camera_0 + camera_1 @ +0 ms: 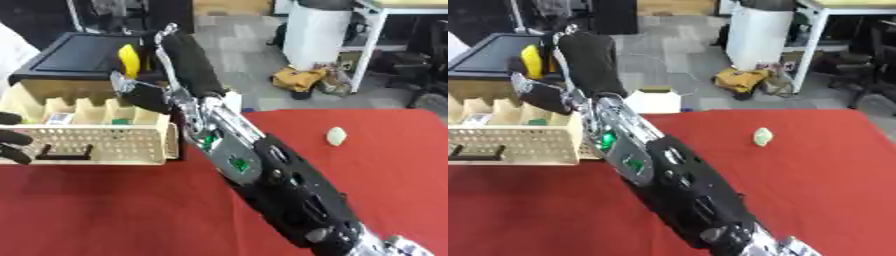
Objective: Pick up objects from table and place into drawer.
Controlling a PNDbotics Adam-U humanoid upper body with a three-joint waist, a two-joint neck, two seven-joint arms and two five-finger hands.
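Your right hand (162, 55) clasps the yellow oblong object (129, 60) above the beige perforated plastic drawer (105, 145); left hand (13, 137) curled beside it.

Grey floor (254, 55), white bin (317, 35), white table leg (371, 45), yellow bag (297, 78)

My right hand (166, 60) reaches up over the drawer (87, 145), which stands open at the table's (105, 210) far left edge with small items in its compartments. A lone small object (336, 136) lies well off to the right on the table, and my left hand (13, 137) sits at the drawer's left front corner.
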